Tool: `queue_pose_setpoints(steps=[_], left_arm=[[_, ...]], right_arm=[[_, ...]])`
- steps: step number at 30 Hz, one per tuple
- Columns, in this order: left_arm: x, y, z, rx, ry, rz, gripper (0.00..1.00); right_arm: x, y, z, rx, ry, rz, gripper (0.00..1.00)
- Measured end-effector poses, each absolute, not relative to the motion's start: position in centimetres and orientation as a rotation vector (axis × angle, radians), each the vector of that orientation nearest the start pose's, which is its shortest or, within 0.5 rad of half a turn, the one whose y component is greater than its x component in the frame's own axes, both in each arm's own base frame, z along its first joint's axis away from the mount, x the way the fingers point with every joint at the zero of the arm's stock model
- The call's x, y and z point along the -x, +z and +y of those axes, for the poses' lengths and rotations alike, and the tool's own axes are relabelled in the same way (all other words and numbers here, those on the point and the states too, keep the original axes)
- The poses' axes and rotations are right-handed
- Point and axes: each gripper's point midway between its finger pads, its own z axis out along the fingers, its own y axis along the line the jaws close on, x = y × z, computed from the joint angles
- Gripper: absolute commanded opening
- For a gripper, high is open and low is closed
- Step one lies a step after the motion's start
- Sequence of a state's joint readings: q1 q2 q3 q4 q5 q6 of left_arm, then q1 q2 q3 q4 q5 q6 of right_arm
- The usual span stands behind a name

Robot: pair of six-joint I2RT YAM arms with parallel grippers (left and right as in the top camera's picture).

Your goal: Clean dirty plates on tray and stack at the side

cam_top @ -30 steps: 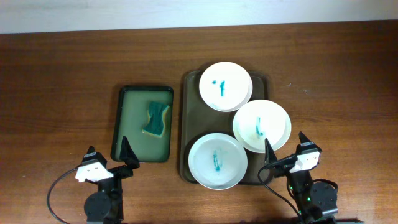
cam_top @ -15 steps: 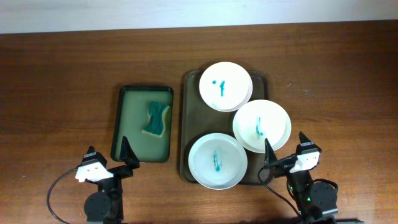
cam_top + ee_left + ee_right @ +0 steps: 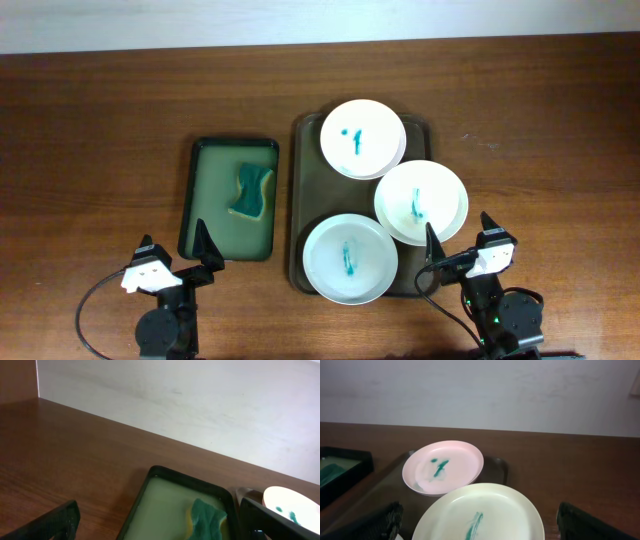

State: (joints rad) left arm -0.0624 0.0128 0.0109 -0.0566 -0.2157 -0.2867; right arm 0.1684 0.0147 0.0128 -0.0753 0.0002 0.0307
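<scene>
1. At the near edge of the table, the left gripper and right gripper are held spread wide; nothing is gripped.
2. On the smooth brown tray, three round, glossy white plates are kept, each streaked teal: near plate, middle plate, far plate.
3. Left of it, a wavy green-yellow sponge is laid in a dark-rimmed rectangular green tray.
4. Nothing is judged cleaned or stacked; all three are left.

There are three plates and one brown tray. There is also one sponge and one green tray.
</scene>
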Motion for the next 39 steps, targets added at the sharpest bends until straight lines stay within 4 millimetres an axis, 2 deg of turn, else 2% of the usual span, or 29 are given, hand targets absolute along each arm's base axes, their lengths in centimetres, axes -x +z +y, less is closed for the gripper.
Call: queue_pose_setpoints(steps=[29,32,34,37,38,39], left_arm=[[-24.4,16.3,2.2,0.346,-0.093,1.59,0.99],[-24.5,17.7,2.1,0.341,-0.108,1.532,0.99],[-24.6,17.9,1.7,0.323,-0.127,1.529,0.99],[-24.7,18.3,0.0,0.242,-0.209,1.527,0.99],[-24.7,18.3,-0.8,0.209,-0.242,1.533,0.99],[-24.7,18.3,-1.5,0.175,-0.275,1.538,0.99]], right_arm=[[-24.3,15.8,4.1,0.114,0.152,1.646,0.98],[-24.3,15.8,4.1,0.114,0.151,1.646,0.98],[-24.3,15.8,4.1,0.113,0.151,1.646,0.98],[-24.3,15.9,4.2,0.118,0.155,1.643,0.98],[-24.3,16.3,4.4,0.125,0.167,1.625,0.98],[-24.2,17.5,5.0,0.146,0.194,1.572,0.98]])
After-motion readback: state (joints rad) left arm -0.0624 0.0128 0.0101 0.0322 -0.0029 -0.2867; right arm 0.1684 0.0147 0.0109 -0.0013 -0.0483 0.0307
